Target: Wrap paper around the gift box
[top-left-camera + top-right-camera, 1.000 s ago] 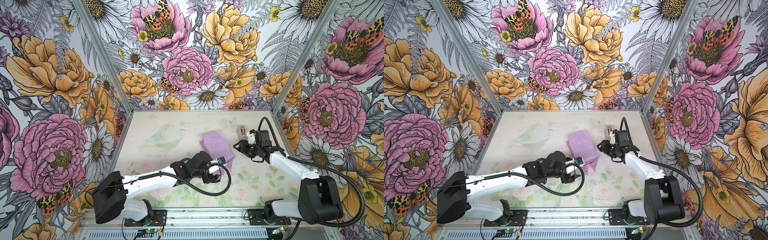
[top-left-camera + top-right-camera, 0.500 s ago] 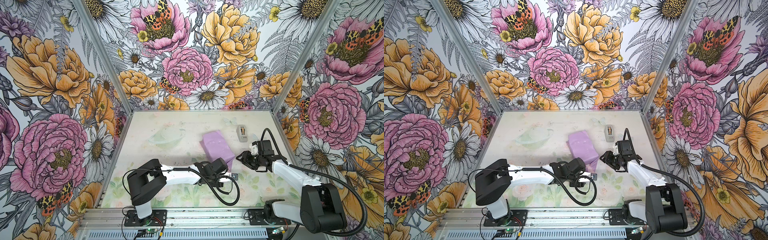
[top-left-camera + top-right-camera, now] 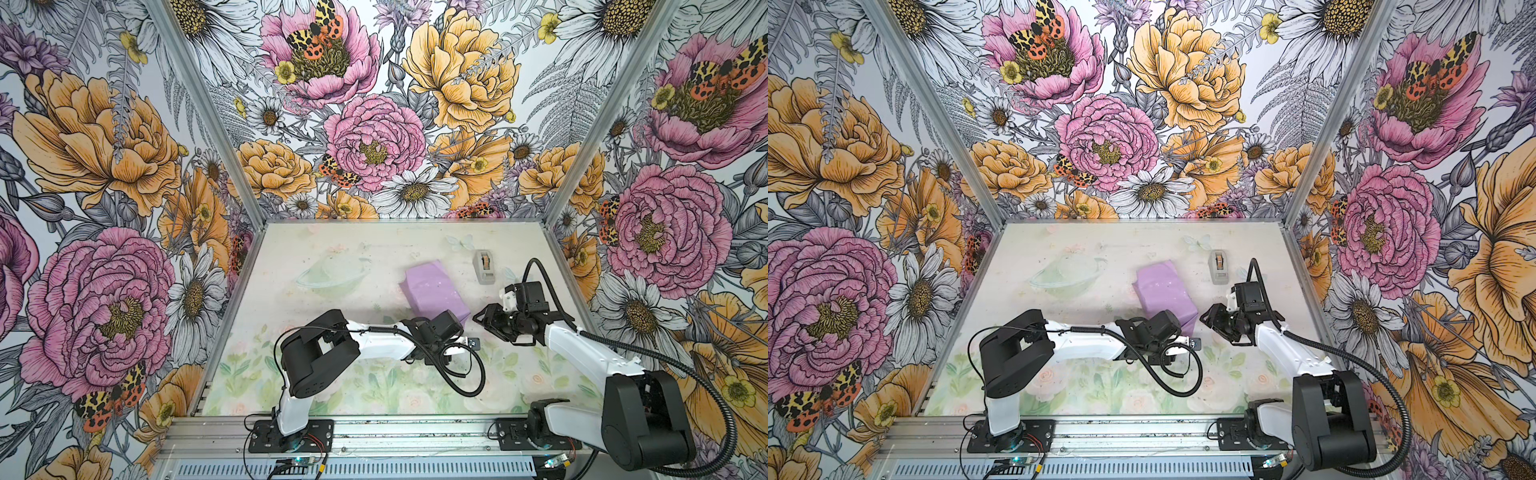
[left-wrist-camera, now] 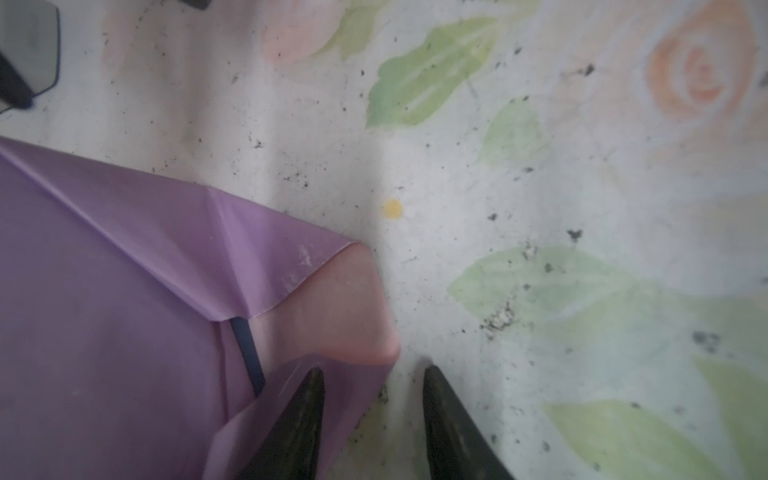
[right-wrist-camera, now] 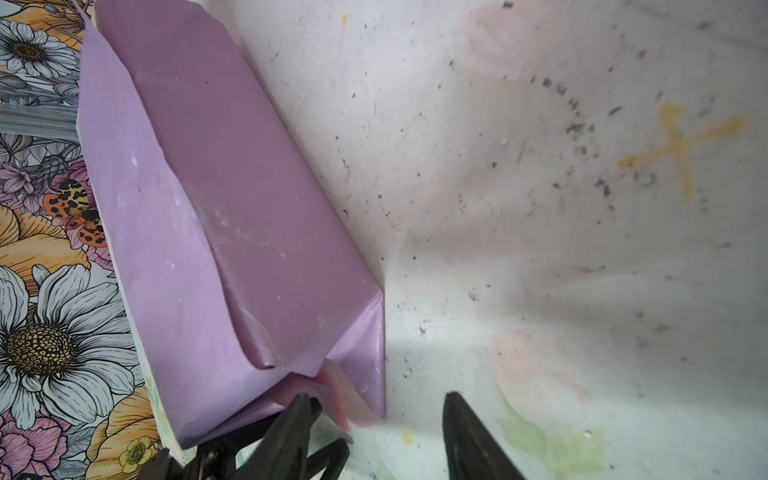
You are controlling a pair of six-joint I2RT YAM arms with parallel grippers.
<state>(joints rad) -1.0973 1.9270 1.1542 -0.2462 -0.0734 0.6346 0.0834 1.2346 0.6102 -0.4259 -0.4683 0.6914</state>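
Lilac paper [image 3: 432,289] covers the gift box [image 4: 248,353] almost wholly. We find only a thin navy sliver of it exposed, in the left wrist view, at the parcel's unfinished end. We record the parcel lying flat on the worktop [image 3: 332,249], near the grey tape dispenser [image 3: 484,266] but apart from it, with a narrow strip of worktop between them.

Edges: the parcel's long edges are creased sharp. At the end farther from the dispenser the folds sit loose. There a lilac flap lies over a pale pink inner face, whose rounded tip rests on the worktop.

Room: on the parcel's side away from the dispenser, the worktop runs open to the floral wall [image 3: 124,208]. A broad band also lies open between that loose end and the front rail [image 3: 415,432], crossed only by the two arms.

The left fingers [image 4: 299,428] stand apart at the loose end, clamping nothing. One overlaps the lilac flap, the other is over plain worktop, and the pink tip sits just ahead of the gap. We cannot tell whether the first touches the paper.

The right fingers [image 5: 469,440] also stand apart and hold nothing. They lie on the rail side of the dispenser, just beside the corner of the same loose end. One overlaps that end in the wrist view and the other is over plain worktop.
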